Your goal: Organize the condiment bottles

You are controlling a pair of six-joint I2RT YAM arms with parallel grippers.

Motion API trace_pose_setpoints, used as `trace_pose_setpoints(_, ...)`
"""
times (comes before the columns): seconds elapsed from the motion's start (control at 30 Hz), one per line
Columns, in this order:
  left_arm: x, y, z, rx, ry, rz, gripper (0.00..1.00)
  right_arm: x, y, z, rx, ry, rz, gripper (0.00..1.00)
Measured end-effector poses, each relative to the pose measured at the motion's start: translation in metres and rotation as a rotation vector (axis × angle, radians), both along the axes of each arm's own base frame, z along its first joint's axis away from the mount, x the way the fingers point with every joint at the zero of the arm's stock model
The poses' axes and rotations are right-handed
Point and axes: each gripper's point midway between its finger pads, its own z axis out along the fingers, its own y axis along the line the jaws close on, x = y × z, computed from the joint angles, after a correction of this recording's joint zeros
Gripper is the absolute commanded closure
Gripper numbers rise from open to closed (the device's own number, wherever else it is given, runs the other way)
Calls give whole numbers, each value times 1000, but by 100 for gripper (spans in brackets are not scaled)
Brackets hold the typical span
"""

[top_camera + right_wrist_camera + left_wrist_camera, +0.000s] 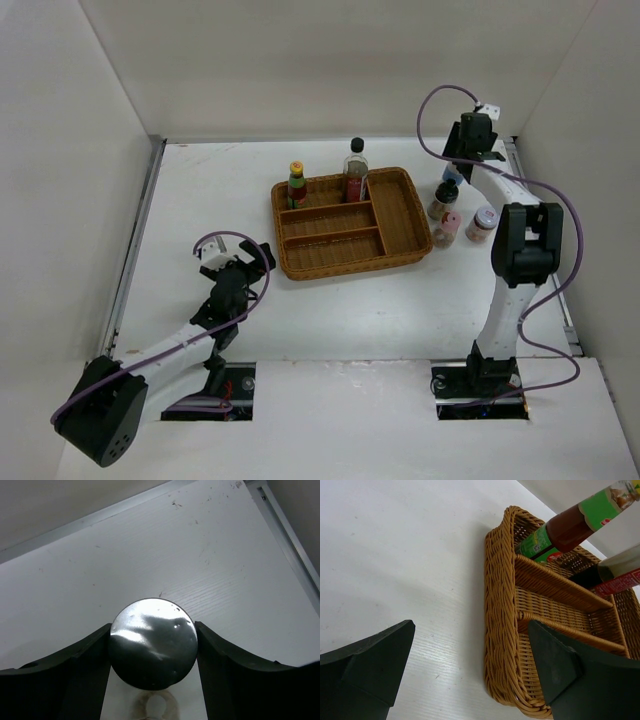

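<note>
No text was legible in any view. Red sauce bottle carried a green label with a small picture near the neck, print too blurred to read. Glass bottle beside it had a red label with pale lettering, unreadable at that angle. In the top view all labels were too small.
</note>
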Motion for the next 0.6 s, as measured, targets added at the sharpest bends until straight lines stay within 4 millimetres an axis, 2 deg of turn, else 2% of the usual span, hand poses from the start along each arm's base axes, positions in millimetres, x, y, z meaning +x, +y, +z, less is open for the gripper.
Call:
trace_pose_setpoints(0.17, 0, 0, 1, -1, -2, 0, 0, -6, 1, 5, -35, -45, 1, 37)
trace_pose_setpoints(0.27, 0, 0, 1, -1, -2, 0, 0, -14, 7, 22, -67, -76, 11, 37)
trace_pose_setpoints(0.4, 0, 0, -1, 1, 2, -1, 0, -17, 32, 74, -80, -188, 59, 37)
trace_pose_setpoints(0.5, 1, -1, -1, 1, 2, -3, 0, -23, 67, 117, -75, -293, 123, 38)
trace_pose_setpoints(0.6, 1, -1, -1, 0, 3, -4, 0, -27, 104, 143, -55, -367, 191, 37)
